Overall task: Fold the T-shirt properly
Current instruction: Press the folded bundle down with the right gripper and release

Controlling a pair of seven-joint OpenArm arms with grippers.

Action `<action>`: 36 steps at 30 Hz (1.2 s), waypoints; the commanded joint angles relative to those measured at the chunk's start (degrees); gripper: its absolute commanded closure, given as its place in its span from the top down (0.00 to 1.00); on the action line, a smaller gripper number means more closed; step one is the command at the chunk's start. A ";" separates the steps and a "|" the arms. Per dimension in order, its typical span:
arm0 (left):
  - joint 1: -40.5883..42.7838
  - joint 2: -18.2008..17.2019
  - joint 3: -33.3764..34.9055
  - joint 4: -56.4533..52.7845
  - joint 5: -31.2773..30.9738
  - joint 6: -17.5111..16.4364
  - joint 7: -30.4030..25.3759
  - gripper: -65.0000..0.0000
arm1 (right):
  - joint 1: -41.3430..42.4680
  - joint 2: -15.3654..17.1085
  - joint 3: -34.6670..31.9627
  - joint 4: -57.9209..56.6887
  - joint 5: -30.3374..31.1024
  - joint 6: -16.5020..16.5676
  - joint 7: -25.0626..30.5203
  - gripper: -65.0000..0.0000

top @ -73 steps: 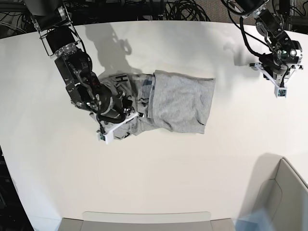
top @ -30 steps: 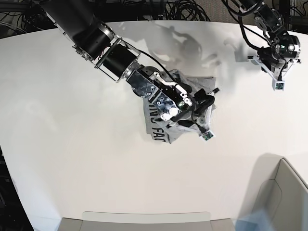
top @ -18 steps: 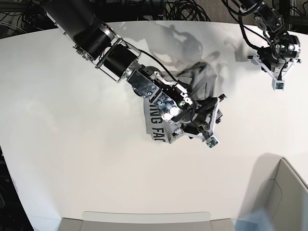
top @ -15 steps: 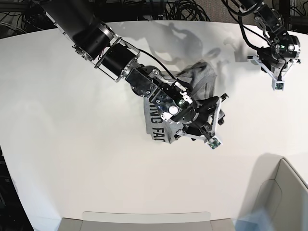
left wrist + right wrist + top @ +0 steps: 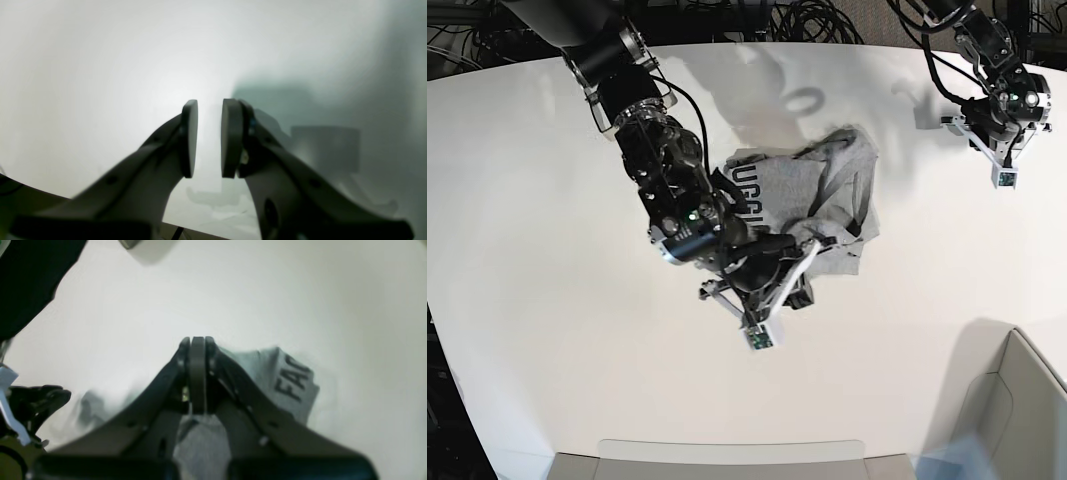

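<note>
The heather-grey T-shirt (image 5: 792, 190) lies rumpled in the middle of the white table (image 5: 547, 300), black lettering showing at its left edge. In the right wrist view its lettered part (image 5: 290, 380) lies to the right of the fingers. My right gripper (image 5: 760, 340) hangs just past the shirt's near edge. Its jaws (image 5: 197, 340) are shut, pad against pad, and I see no cloth pinched between them. My left gripper (image 5: 1004, 180) hovers at the far right corner, away from the shirt. Its pads (image 5: 210, 103) stand a small gap apart with nothing between them.
A grey bin (image 5: 1017, 400) stands at the near right corner. A grey tray edge (image 5: 727, 455) runs along the near side. Cables (image 5: 777, 20) lie behind the table's far edge.
My right arm has swung from the shirt's right side to its near edge and its jaws have shut. The shirt has shifted and now shows lettering at its left. The left arm has not moved.
</note>
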 commanded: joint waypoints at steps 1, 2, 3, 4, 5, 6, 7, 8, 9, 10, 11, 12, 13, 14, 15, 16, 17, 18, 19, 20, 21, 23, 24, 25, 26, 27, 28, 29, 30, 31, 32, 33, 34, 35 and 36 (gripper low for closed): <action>-0.50 -0.64 -0.03 0.75 -0.08 0.12 -0.67 0.19 | 0.86 -0.36 1.38 1.70 0.40 0.44 -0.75 0.00; -0.50 -0.64 -0.03 0.75 -0.08 0.12 -0.67 0.19 | 0.51 0.79 2.08 2.49 0.40 0.44 -2.77 0.00; -0.50 -0.64 -0.03 0.75 -0.08 0.12 -0.67 0.19 | 0.07 1.84 2.00 3.20 0.40 0.44 -4.44 0.00; -0.50 -0.64 -0.03 0.75 -0.08 0.12 -0.67 0.19 | -0.46 2.63 2.00 3.99 0.40 0.44 -6.03 0.00; -0.50 -0.64 -0.03 0.75 -0.08 0.12 -0.67 0.19 | -1.16 3.16 2.08 4.69 0.40 0.44 -7.08 0.00; -0.59 -0.64 -0.03 0.75 -0.08 0.12 -0.67 0.19 | -1.77 3.60 2.17 5.13 0.40 0.44 -7.87 0.00; -0.59 -0.64 -0.03 0.75 -0.17 0.12 -0.67 0.19 | -2.57 4.30 2.26 5.57 0.40 0.44 -8.66 0.00; -0.59 -0.64 -0.03 0.75 -0.17 0.12 -0.67 0.19 | -3.18 5.18 2.26 6.10 0.40 0.44 -9.37 0.00; -0.59 -0.64 -0.03 0.75 -0.17 0.12 -0.67 0.18 | -3.71 5.62 2.26 6.45 0.40 0.35 -10.07 0.00; -0.59 -0.64 -0.03 0.75 -0.17 0.12 -0.67 0.18 | -4.41 6.15 2.26 6.63 0.40 0.35 -10.95 0.00; -0.59 -0.64 0.06 0.75 -0.17 0.12 -0.67 0.18 | -4.85 6.50 2.26 6.63 0.40 0.35 -11.57 0.00; -0.59 -0.64 0.06 0.75 -0.17 0.12 -0.67 0.18 | -5.20 6.94 2.26 6.45 0.40 0.35 -12.27 0.00; -0.59 -0.64 0.06 0.75 -0.17 0.12 -0.67 0.18 | -5.38 7.29 2.17 6.28 0.48 0.35 -13.15 0.00; -0.59 -0.64 0.06 0.75 -0.17 0.12 -0.67 0.18 | -5.47 7.38 2.08 5.66 0.48 0.44 -13.85 0.00; -0.59 -0.64 0.06 0.75 -0.17 0.12 -0.67 0.18 | -5.38 7.38 2.08 4.60 0.48 0.53 -14.47 0.00; -0.59 -0.64 0.06 0.75 -0.17 0.12 -0.67 0.18 | -5.03 7.38 2.08 3.11 0.66 0.79 -14.64 0.00; -0.59 -0.64 0.06 0.75 -0.17 0.12 -0.67 0.18 | -4.68 7.29 2.00 1.26 0.75 0.79 -14.29 0.00; -0.68 -0.64 0.06 0.75 -0.17 0.12 -0.67 0.18 | -3.36 7.03 1.73 -1.29 0.84 0.88 -14.03 0.00; -0.68 -0.64 0.06 0.75 -0.17 0.12 -0.67 0.18 | -2.21 6.94 1.03 -3.66 0.84 0.88 -13.94 0.00; -0.68 -0.64 0.06 0.75 -0.17 0.12 -0.67 0.18 | -0.54 6.50 -0.64 -6.82 0.84 0.88 -13.94 0.00; -0.68 -0.64 0.06 0.75 -0.17 0.12 -0.67 0.18 | 1.04 6.06 -2.31 -9.37 0.84 0.88 -13.94 0.00; -0.68 -0.64 0.06 0.75 -0.17 0.12 -0.67 0.18 | 4.47 5.18 -5.74 -15.18 0.84 0.88 -12.44 0.00; -0.68 -0.64 -0.03 0.75 -0.17 0.12 -0.67 0.18 | 5.87 4.22 -7.32 -17.64 0.84 0.88 -10.60 0.00; -0.68 -0.64 -0.03 0.75 -0.17 0.12 -0.67 0.18 | 7.11 3.34 -8.64 -20.10 0.66 0.88 -8.49 0.00; -0.68 -0.64 -0.03 0.84 -0.17 0.12 -0.67 0.18 | 8.60 2.63 -10.22 -23.18 0.75 0.88 -5.76 0.00; -0.68 -0.64 -0.03 0.84 -0.17 0.12 -0.67 0.18 | 10.27 1.93 -11.37 -25.90 0.84 0.88 -3.65 0.00; -0.68 -0.55 -0.03 0.84 -0.17 0.12 -0.67 0.18 | 12.47 0.96 -12.77 -29.33 0.92 0.88 -1.54 0.00; -0.68 -0.55 -0.03 0.93 -0.17 0.12 -0.67 0.18 | 14.40 -0.44 -14.09 -33.11 0.92 0.88 0.48 0.00; -0.68 -0.55 -0.03 0.93 -0.17 0.12 -0.67 0.18 | 16.16 -1.67 -14.97 -36.19 0.84 0.97 2.50 0.00; -0.68 -0.55 -0.03 0.93 -0.17 0.12 -0.67 0.18 | 17.65 -2.73 -15.67 -39.44 0.84 1.15 5.31 0.00; -0.68 -0.55 -0.03 0.93 -0.17 0.12 -0.67 0.18 | 19.06 -3.70 -16.03 -42.87 0.84 2.02 9.01 0.00; -0.68 -0.55 -0.03 0.93 -0.17 0.12 -0.67 0.18 | 20.03 -4.75 -16.20 -45.51 0.84 3.61 12.70 0.00; -0.68 -0.55 -0.03 0.93 -0.17 0.12 -0.67 0.18 | 20.73 -5.45 -16.03 -47.88 0.84 5.72 16.57 0.00; -0.68 -0.55 -0.03 0.93 -0.26 0.12 -0.67 0.18 | 21.00 -5.98 -16.03 -49.46 0.84 7.21 20.08 0.00; -0.68 -0.55 -0.03 0.93 -0.26 0.12 -0.67 0.18 | 21.08 -6.07 -16.03 -50.16 0.84 8.35 23.07 0.00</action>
